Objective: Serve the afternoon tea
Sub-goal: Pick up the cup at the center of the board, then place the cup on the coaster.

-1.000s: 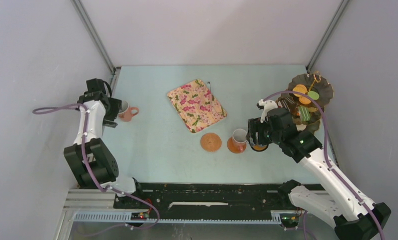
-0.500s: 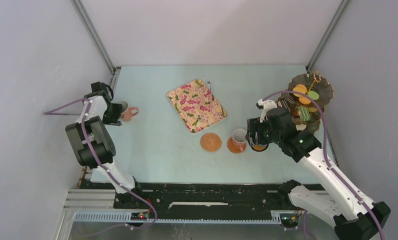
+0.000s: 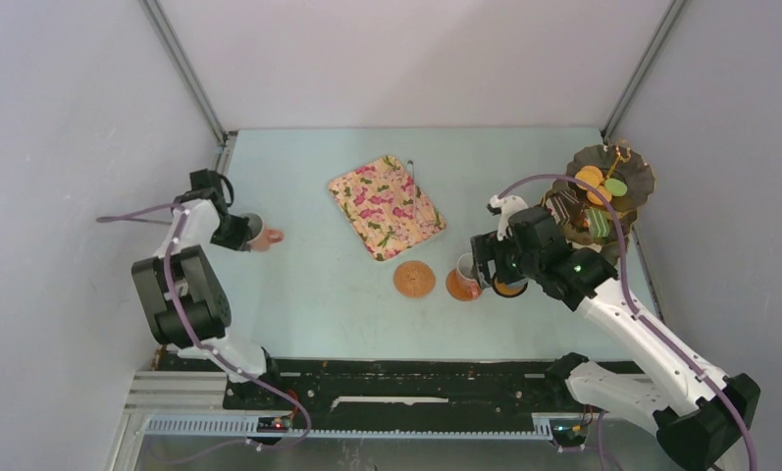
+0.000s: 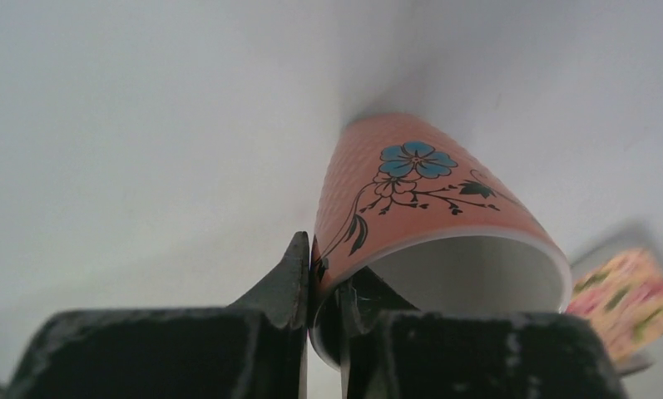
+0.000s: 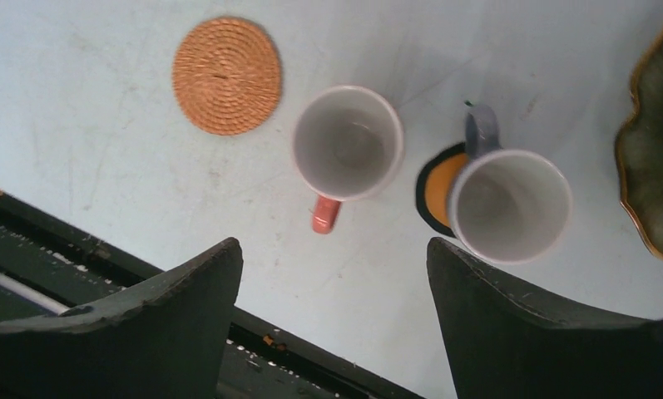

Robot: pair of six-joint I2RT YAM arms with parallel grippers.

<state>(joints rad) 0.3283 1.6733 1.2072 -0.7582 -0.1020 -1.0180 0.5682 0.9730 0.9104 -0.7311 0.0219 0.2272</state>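
Observation:
A pink-orange mug with a blue flower tilts in front of the left gripper, which is shut on its rim, one finger outside and one inside. From above, this mug is at the table's left side with the left gripper on it. The right gripper hangs open above a second pink-orange mug and a grey mug that stands on an orange coaster. A bare woven coaster lies left of them. The dark tiered stand holds sweets at the right.
A floral rectangular tray lies in the middle of the table. The black rail at the table's near edge runs below the right gripper. Grey walls close the table in on the left, the back and the right.
The left gripper has shut on the mug's rim and shifted slightly towards the near right with it. The right gripper has opened wider and moved a little left over the mugs.

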